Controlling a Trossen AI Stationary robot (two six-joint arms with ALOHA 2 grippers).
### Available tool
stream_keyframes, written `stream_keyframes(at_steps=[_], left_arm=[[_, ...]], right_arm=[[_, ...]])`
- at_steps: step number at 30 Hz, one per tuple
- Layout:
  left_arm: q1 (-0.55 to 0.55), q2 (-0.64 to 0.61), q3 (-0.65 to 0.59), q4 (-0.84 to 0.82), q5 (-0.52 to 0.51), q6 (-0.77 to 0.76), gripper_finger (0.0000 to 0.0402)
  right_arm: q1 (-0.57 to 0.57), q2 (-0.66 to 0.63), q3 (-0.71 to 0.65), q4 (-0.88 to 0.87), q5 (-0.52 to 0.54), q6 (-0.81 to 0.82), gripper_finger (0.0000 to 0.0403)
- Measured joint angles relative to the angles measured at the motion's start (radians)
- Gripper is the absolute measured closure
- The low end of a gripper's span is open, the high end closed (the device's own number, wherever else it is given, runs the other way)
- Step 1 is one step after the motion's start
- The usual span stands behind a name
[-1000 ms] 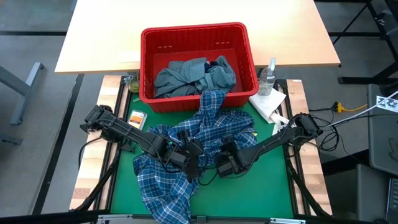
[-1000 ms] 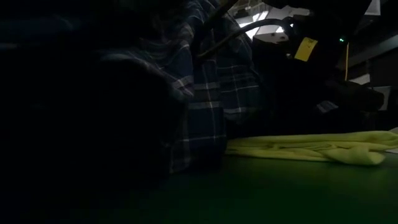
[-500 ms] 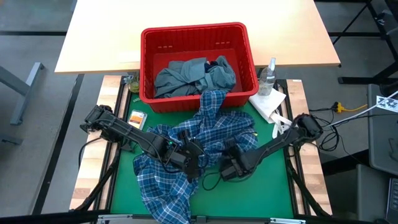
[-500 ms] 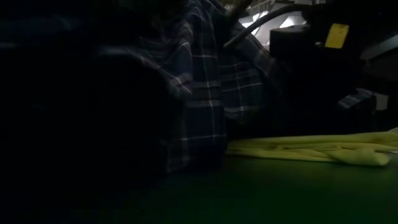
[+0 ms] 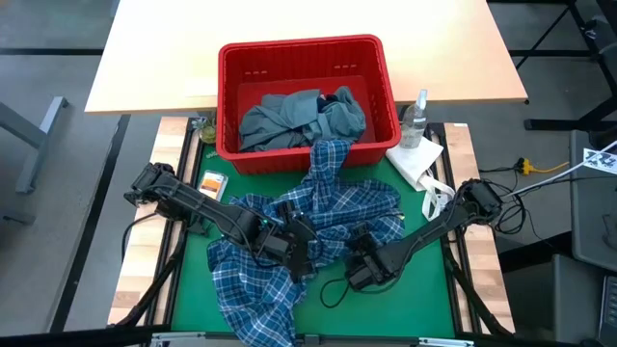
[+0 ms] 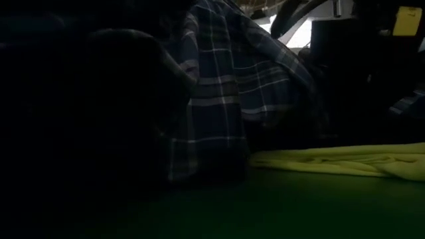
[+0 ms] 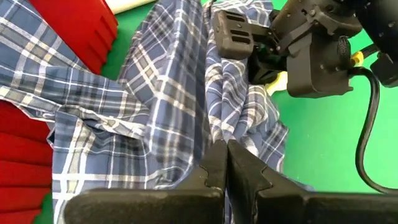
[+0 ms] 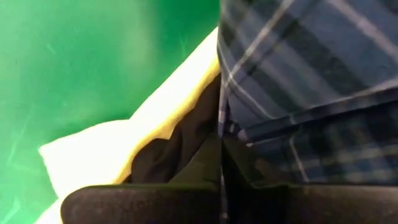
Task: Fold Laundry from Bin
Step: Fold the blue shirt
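Observation:
The blue-white plaid shirt [image 5: 299,222] lies crumpled on the green mat, one end draped over the front rim of the red bin [image 5: 231,106]. The grey-blue garment [image 5: 289,116] and the dark navy one [image 5: 344,96] lie in the bin. The yellow garment [image 6: 345,161] lies flat on the mat under the shirt's right side and also shows in the right wrist view [image 8: 124,140]. My left gripper [image 5: 297,249] is shut on the shirt's middle. My right gripper [image 5: 364,265] is shut on the shirt's right part. My left gripper pinches a raised fold of the plaid shirt [image 7: 217,134] between its two shut fingers, low over the mat. The cloth runs away from the fingers in long ridges toward my right gripper. My right gripper pinches an edge of the plaid shirt [image 8: 229,121] between its two shut fingers, just above the yellow garment. The cloth rises from the fingers in a drawn sheet.
A spray bottle [image 5: 416,116] and the white paper towel [image 5: 416,159] stand right of the bin. A small card [image 5: 212,181] lies at the mat's left. A black cable loop [image 5: 333,289] lies on the bare mat [image 5: 405,308] near the front edge.
My right gripper has gone toward the table's near edge and a little right, keeping hold of the shirt. The shirt's right part has been drawn out and spread wider; its middle, in my left gripper, has stayed put.

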Motion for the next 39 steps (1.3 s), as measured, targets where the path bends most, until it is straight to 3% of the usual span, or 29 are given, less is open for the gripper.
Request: stream_keyframes(at_steps=[9, 21, 39], left_arm=[[0.0, 0.0, 0.0, 0.0, 0.0, -0.02, 0.0402], [0.0, 0.0, 0.0, 0.0, -0.002, -0.02, 0.0402], [0.0, 0.0, 0.0, 0.0, -0.002, -0.02, 0.0402]], right_arm=[[-0.018, 0.0, 0.0, 0.007, -0.035, 0.003, 0.0376], [-0.042, 0.0, 0.023, 0.009, -0.081, 0.003, 0.0289], [-0.043, 0.009, 0.042, 0.046, 0.028, -0.021, 0.0291]])
